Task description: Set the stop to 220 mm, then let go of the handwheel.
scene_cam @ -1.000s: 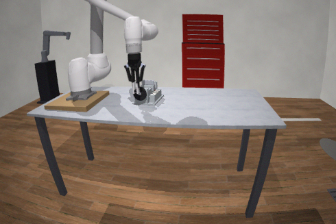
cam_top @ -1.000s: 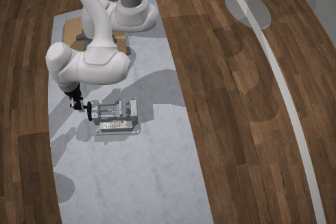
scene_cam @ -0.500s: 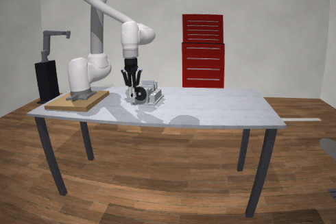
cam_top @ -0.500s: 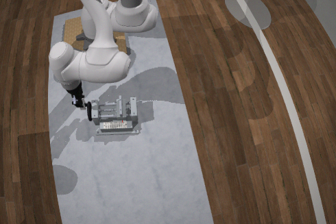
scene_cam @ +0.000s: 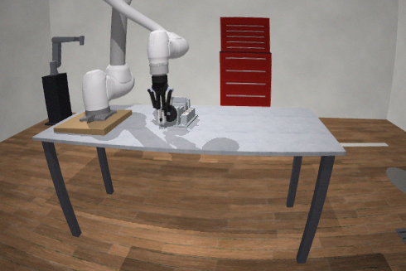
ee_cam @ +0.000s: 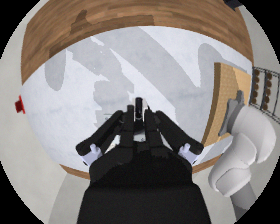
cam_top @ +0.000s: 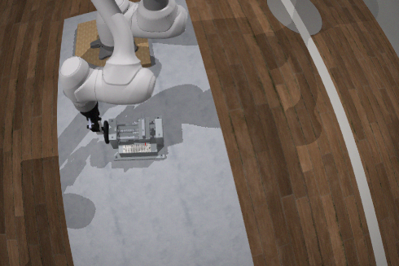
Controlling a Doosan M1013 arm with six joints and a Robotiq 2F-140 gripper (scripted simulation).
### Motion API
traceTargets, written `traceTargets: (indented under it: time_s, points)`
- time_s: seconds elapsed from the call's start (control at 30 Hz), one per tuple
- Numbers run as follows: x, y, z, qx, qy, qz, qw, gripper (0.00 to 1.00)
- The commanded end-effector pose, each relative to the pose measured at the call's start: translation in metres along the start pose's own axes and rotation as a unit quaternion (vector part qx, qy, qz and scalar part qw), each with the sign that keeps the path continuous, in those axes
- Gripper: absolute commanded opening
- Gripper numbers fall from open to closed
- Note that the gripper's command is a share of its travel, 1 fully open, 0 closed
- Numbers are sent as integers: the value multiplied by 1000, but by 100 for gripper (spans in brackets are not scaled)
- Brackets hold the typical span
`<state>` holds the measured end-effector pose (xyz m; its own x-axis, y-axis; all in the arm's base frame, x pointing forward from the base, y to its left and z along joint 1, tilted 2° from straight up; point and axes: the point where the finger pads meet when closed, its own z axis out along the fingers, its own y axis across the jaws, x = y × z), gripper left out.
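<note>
A grey stop fixture stands on the grey table, with a black handwheel at its left end. A white scale with a small red marker runs along its front. My gripper reaches down at the wheel's left side and is shut on the handwheel's handle. In the wrist view the fingers stand close together over the table top, and the wheel itself is hidden behind them.
The arm's base stands on a wooden plate at the table's back left. A black box with a grey post stands beside the table. A red tool cabinet stands at the back wall.
</note>
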<state>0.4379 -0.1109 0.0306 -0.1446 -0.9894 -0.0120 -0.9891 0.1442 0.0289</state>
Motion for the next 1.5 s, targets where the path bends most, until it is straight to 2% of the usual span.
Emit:
traceTargets:
  time_s: [0.0, 0.6, 0.93, 1.47]
  points:
    - [0, -4, 4, 0, 0, 0, 1000, 4]
    - [0, -34, 9, 0, 0, 0, 1000, 4]
    - [0, -52, -9, 0, 0, 0, 1000, 4]
    - [0, -48, -37, 0, 0, 0, 1000, 4]
